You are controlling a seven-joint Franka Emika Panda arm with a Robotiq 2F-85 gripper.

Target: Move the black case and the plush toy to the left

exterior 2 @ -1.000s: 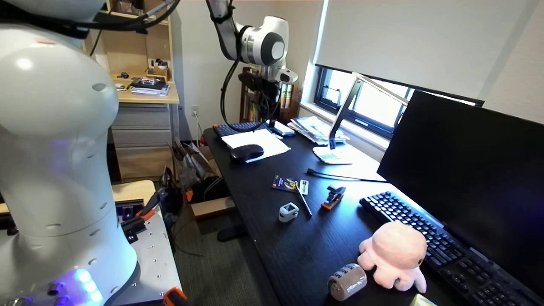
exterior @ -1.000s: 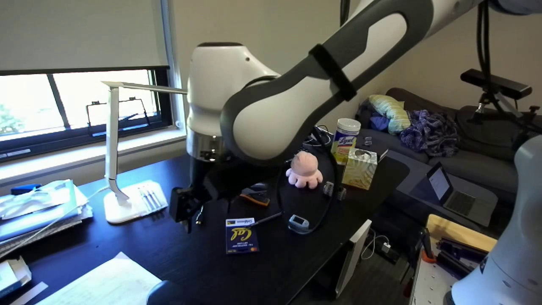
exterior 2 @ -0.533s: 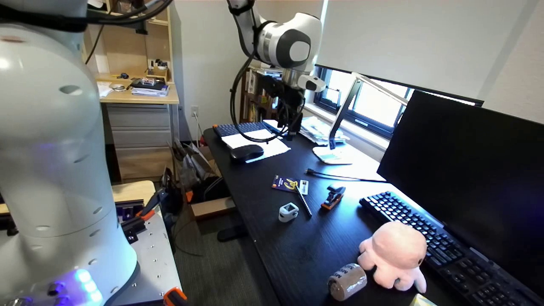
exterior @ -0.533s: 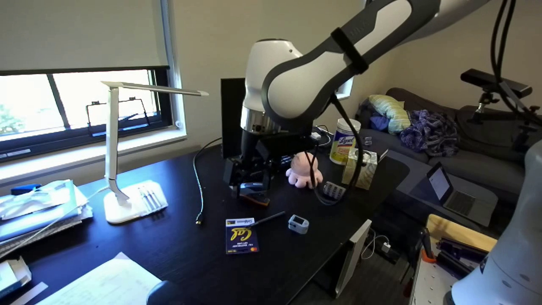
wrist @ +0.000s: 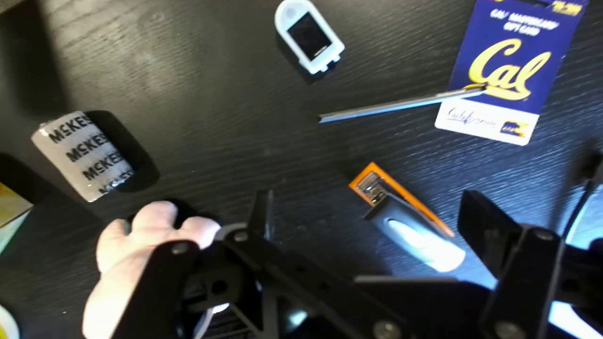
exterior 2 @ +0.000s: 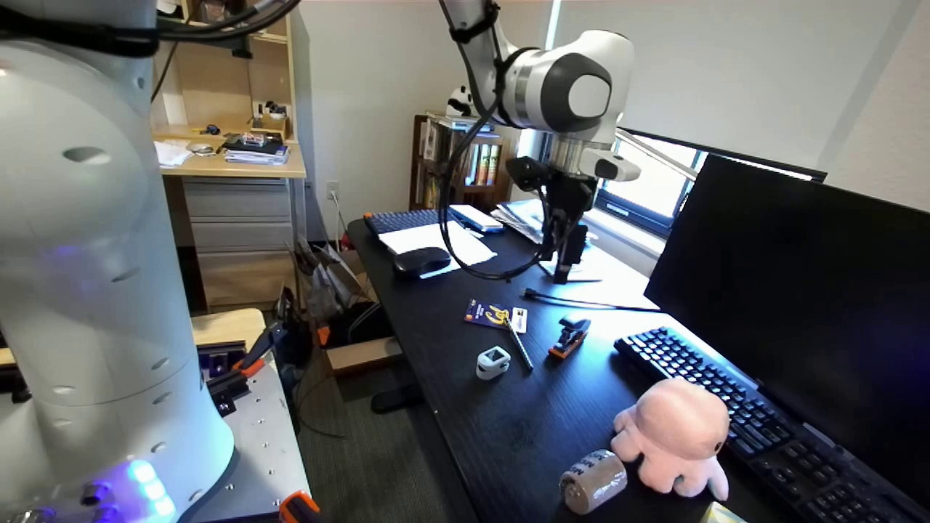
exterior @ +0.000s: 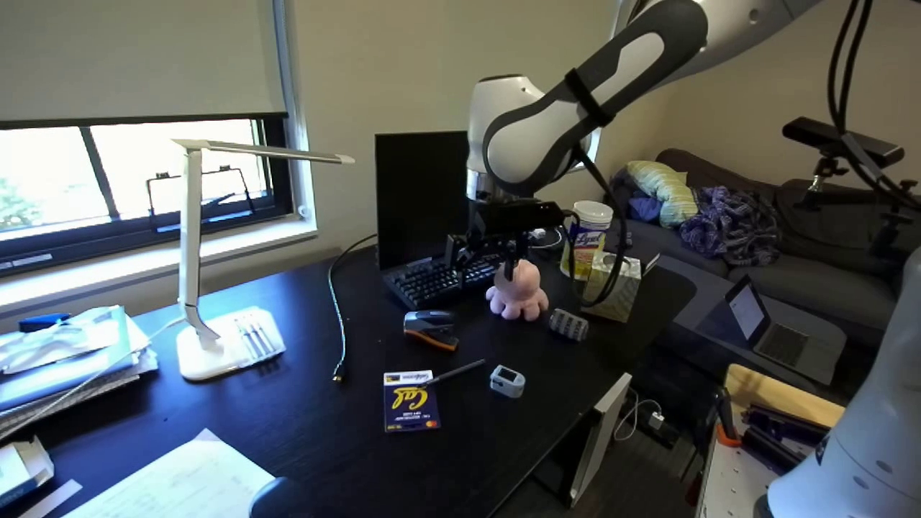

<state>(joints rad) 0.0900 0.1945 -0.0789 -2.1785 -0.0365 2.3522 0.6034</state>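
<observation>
Pincer [wrist: 367, 212] spread wide, hanging above the desk [exterior 2: 523, 428]. Pink plush toy [exterior 2: 676, 436] sits just beside the keyboard [exterior 2: 654, 350]; a roll [exterior 2: 593, 481] lies between it and the robot-side edge [exterior: 574, 413]. Open desk stretches between toy and stapler [exterior 2: 570, 338] in both exterior views.

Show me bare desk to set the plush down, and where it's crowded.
Free: between gift card, lamp and white paper; also between small pale device, wrapped roll and thin rod. Crowded: around the plush toy, with keyboard, wrapped roll and tissue box close by.
</observation>
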